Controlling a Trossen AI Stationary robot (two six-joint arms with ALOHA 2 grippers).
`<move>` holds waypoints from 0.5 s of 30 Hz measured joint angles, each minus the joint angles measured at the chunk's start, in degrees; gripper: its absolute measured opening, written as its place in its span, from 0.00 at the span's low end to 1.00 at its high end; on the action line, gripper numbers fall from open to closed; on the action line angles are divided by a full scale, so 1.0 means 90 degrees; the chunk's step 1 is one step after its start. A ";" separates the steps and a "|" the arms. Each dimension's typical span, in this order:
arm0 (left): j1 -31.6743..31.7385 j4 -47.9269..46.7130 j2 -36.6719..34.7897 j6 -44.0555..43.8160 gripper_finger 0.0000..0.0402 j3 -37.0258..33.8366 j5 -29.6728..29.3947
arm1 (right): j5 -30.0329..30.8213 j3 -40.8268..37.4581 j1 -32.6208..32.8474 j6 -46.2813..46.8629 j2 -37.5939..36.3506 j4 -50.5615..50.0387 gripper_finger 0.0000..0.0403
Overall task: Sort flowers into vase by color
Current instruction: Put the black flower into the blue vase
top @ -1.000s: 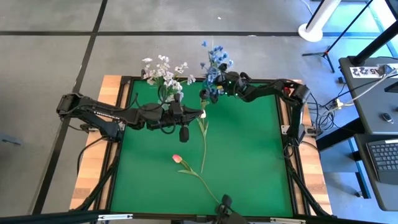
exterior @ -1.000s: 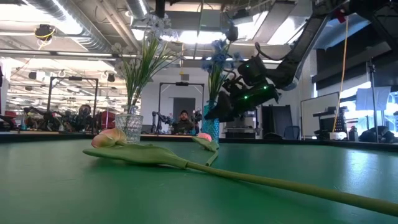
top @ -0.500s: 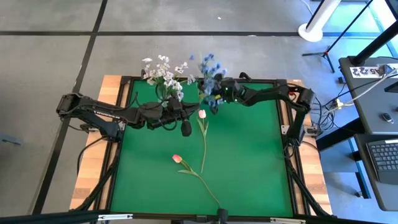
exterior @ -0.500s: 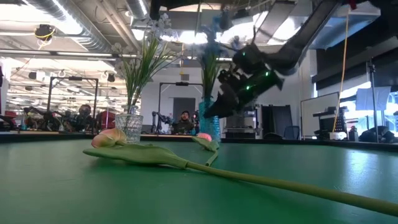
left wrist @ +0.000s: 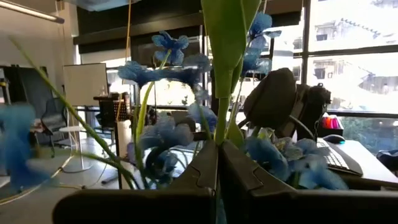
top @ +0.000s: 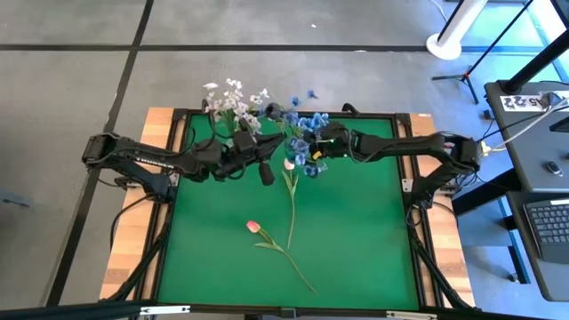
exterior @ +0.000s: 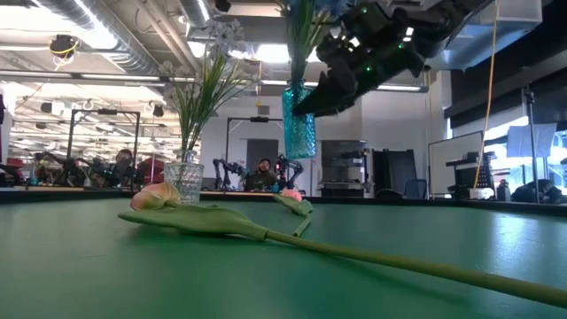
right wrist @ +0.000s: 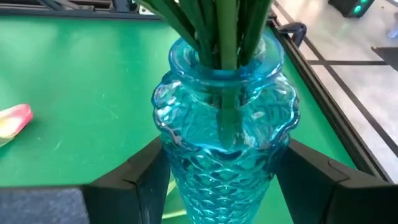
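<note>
Blue flowers [top: 305, 133] already in the blue vase [exterior: 299, 121], lifted clear of the green mat [top: 356, 231] and clamped by the right gripper [right wrist: 221, 180]. White sprays [top: 233, 100] sorted into the clear vase [exterior: 184, 176] at the far side; left gripper [left wrist: 217, 163] pinched narrow on a green stem [left wrist: 222, 74]. Two tulips [top: 254, 227] left lying mid-mat.

blue vase [right wrist: 224, 149]: its base runs off the edge of the right wrist view; from above it is hidden under the blue blossoms [top: 307, 138].
right pincer [right wrist: 221, 177]: the fingertips show in that view, pressed against both sides of the blue vase.
left pincer [left wrist: 217, 171]: what its closed fingers clamp is a green stem [left wrist: 222, 68], whose flower is out of frame at 12 o'clock.
clear vase [exterior: 184, 175]: its foot sits behind the tulip [exterior: 155, 197] in the low view.
long stem [exterior: 425, 266]: leaves the low view at 4 o'clock.
person [exterior: 262, 173]: too small to make out.
</note>
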 joint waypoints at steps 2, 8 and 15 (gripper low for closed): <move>0.0000 0.0012 0.0002 0.0013 0.00 0.0000 -0.0002 | -0.0002 -0.0001 0.0076 0.0076 -0.0086 -0.0080 0.59; -0.0049 0.0261 0.0048 0.0356 0.00 0.0000 -0.0143 | -0.0553 -0.0001 0.0268 0.0444 -0.0283 -0.0167 0.59; -0.0072 0.0542 0.0082 0.0419 0.00 0.0000 0.0074 | -0.1014 -0.0004 0.0445 0.0771 -0.0488 -0.0109 0.59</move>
